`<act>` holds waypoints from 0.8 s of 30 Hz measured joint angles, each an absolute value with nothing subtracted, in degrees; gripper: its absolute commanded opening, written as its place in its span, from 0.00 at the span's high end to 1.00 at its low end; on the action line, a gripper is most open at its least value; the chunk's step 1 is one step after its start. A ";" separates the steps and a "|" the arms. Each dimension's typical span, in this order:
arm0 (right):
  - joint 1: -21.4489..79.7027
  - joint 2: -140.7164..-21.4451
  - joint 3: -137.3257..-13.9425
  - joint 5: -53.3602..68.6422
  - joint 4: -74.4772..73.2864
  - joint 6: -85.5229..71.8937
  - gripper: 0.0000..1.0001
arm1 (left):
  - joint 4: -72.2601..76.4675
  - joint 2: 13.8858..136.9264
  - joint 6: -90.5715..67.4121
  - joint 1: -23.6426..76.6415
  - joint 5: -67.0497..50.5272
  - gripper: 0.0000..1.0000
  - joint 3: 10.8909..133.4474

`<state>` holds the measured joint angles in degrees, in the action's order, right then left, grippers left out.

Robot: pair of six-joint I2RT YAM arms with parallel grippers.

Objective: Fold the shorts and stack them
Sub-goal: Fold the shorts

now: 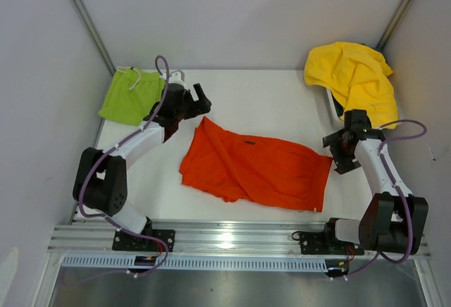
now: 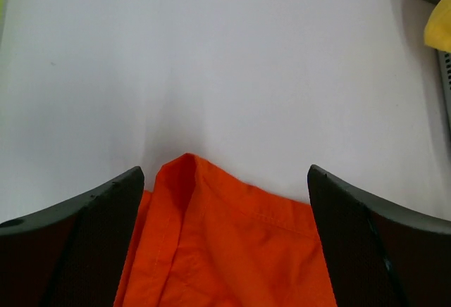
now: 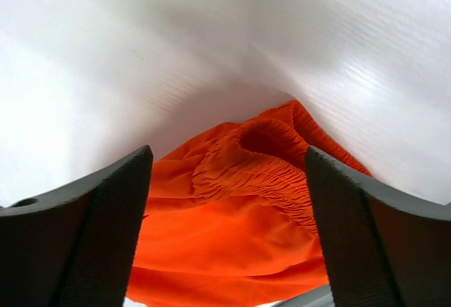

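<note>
The orange-red shorts (image 1: 254, 166) lie spread and crumpled in the middle of the white table (image 1: 268, 96). The lime-green shorts (image 1: 130, 96) lie at the far left corner. My left gripper (image 1: 201, 101) hangs open over the orange pair's far left corner; in the left wrist view that hemmed corner (image 2: 211, 236) lies between the wide-apart fingers (image 2: 91, 243). My right gripper (image 1: 337, 153) stands open at the orange pair's right end; its wrist view shows the gathered waistband (image 3: 275, 173) between the spread fingers (image 3: 373, 243). Neither gripper pinches the cloth.
A yellow cloth (image 1: 356, 74) is draped over a white container (image 1: 331, 106) at the far right corner. An aluminium rail (image 1: 232, 240) with the arm bases runs along the near edge. White walls close in the left, far and right sides.
</note>
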<state>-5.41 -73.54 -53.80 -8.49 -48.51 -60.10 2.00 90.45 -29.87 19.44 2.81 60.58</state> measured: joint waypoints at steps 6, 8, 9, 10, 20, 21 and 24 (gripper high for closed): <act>-5.63 -69.84 -53.52 -8.91 -47.29 -51.81 0.01 | -0.97 86.37 -29.32 19.33 4.27 0.01 63.07; -5.89 -66.48 -51.22 -8.34 -46.19 -49.47 0.01 | -1.58 83.66 -29.32 19.35 3.84 0.01 62.04; -6.02 -64.66 -50.00 -7.92 -45.84 -48.64 0.01 | -1.58 81.71 -29.32 19.49 3.64 0.01 60.82; -6.13 -61.82 -48.29 -7.18 -45.45 -47.42 0.00 | -1.76 79.57 -29.34 19.59 3.44 0.01 59.33; -6.17 -48.97 -43.79 -1.41 -43.24 -41.56 0.09 | -4.71 71.75 -29.95 21.12 1.37 0.01 46.28; -6.17 -49.25 -43.79 -0.95 -43.18 -41.08 0.09 | -5.30 72.05 -29.91 21.12 1.04 0.02 45.71; -6.17 -50.78 -43.79 -0.36 -42.98 -39.64 0.15 | -5.82 73.76 -29.87 21.10 -0.47 0.02 45.47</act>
<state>-6.17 -50.78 -43.79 -0.36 -42.98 -39.64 -5.82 73.76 -29.87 21.10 -0.47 45.47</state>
